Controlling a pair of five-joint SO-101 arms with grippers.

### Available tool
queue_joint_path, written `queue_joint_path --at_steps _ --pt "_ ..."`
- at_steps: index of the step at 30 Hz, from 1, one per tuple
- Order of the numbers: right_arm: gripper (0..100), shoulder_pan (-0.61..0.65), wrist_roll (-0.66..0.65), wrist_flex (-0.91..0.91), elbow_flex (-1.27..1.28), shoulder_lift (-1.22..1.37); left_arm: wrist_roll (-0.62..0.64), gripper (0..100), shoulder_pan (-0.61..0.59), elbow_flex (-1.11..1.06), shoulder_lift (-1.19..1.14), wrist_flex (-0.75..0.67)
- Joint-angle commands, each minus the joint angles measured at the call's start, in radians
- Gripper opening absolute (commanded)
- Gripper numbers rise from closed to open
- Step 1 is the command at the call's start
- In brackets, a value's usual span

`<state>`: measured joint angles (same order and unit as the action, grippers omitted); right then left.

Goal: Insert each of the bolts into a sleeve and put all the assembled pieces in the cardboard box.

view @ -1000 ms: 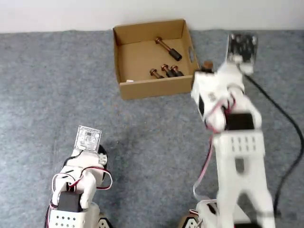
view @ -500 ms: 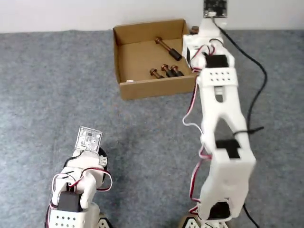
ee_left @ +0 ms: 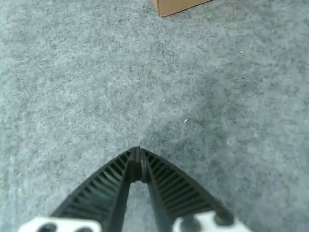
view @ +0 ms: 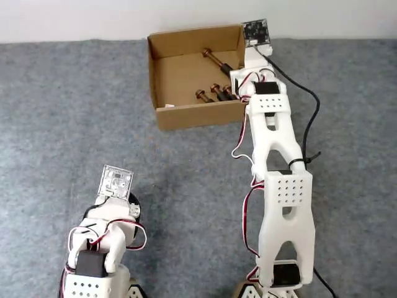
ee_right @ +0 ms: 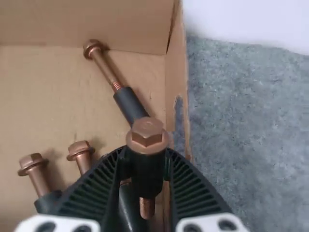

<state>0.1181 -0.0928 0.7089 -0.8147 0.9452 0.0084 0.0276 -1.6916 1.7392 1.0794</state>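
Observation:
The cardboard box (view: 166, 115) stands at the back of the grey mat. Inside lie a long bolt with a black sleeve (view: 218, 63) and several copper bolts in sleeves (view: 214, 93). My right gripper (ee_right: 146, 180) hangs over the box's right wall (ee_right: 175, 92), shut on an upright assembled bolt and sleeve (ee_right: 147, 145). In the right wrist view the long bolt (ee_right: 108, 72) and two bolt heads (ee_right: 81, 151) lie on the box floor (ee_right: 48, 92). The right arm (view: 267, 118) stretches to the box. My left gripper (ee_left: 140, 162) is shut and empty above bare mat, near the front left (view: 115, 186).
Grey carpet-like mat (view: 74, 124) covers the table. A black cable (view: 313, 118) trails to the right of the right arm. A corner of the box (ee_left: 176, 6) shows far off in the left wrist view.
The right arm has swung left and stretched forward, carrying the bolt and sleeve from beside the box to over its right wall. The left arm has stayed still.

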Motion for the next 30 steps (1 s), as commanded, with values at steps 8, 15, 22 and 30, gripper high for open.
queue_joint_path --at_steps 8,15,22,30 --pt "11.6 0.013 -0.031 0.137 -0.066 0.002 -0.003 0 -0.006 0.004 0.005 0.0" --pt "13.0 0.016 -0.037 0.168 -0.095 -0.01 -0.003 0 -0.006 0.004 0.005 0.0" --pt "2.7 0.018 -0.037 0.309 -0.245 -0.008 -0.003 0 -0.006 0.004 0.005 0.0" --pt "0.8 0.021 -0.031 0.542 -0.407 -0.008 -0.008 0 -0.006 0.004 0.009 -0.037"
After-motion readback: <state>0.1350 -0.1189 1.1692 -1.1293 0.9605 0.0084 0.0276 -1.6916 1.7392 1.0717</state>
